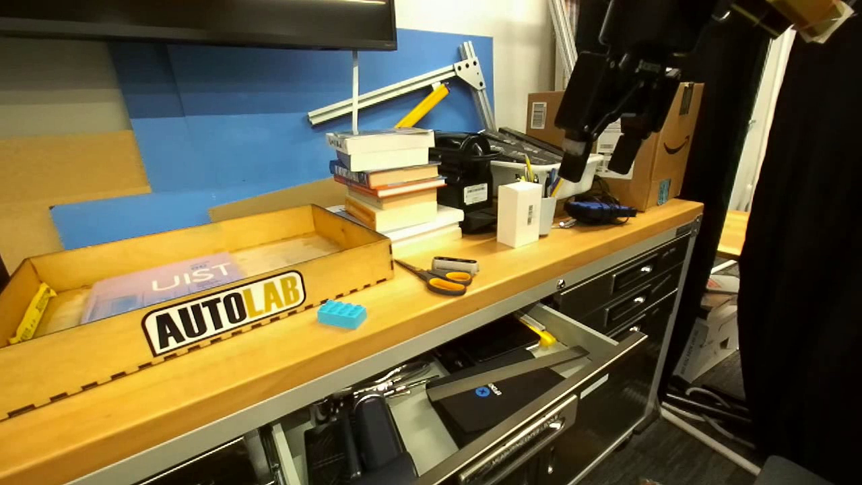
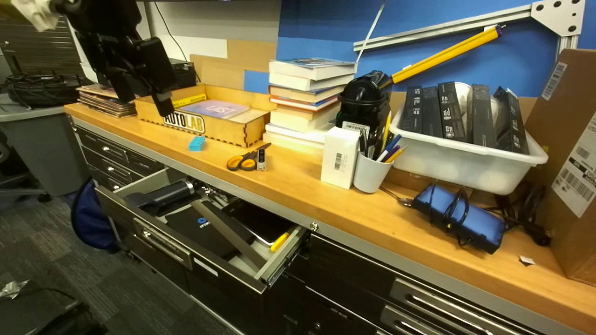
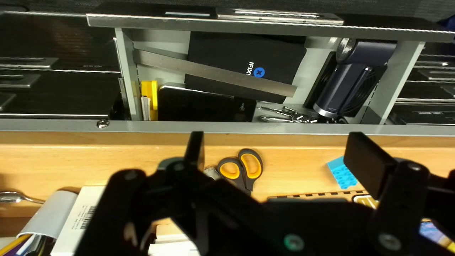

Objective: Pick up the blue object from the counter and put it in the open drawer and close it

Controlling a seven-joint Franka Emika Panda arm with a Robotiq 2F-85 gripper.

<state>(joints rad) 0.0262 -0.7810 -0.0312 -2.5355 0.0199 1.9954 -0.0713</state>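
Observation:
The blue object (image 1: 341, 314) is a small light-blue studded block lying on the wooden counter (image 1: 417, 313), near its front edge, before the AUTOLAB tray. It also shows in an exterior view (image 2: 197, 143) and in the wrist view (image 3: 340, 172), where the right finger partly covers it. The black drawer (image 2: 181, 232) is pulled open below the counter; its front rim shows at the top of the wrist view (image 3: 249, 26). My gripper (image 1: 598, 160) is open and empty, high above the counter, apart from the block. Its fingers (image 3: 276, 142) are wide apart in the wrist view.
The AUTOLAB tray (image 1: 350, 266), scissors (image 1: 444, 279), a book stack (image 1: 390, 192), a white box (image 1: 519, 214) and a cup (image 2: 372, 172) stand or lie on the counter. The drawer holds a dark IFIXIT case (image 3: 280, 53), a metal ruler (image 3: 213, 73) and a dark device (image 3: 344, 85).

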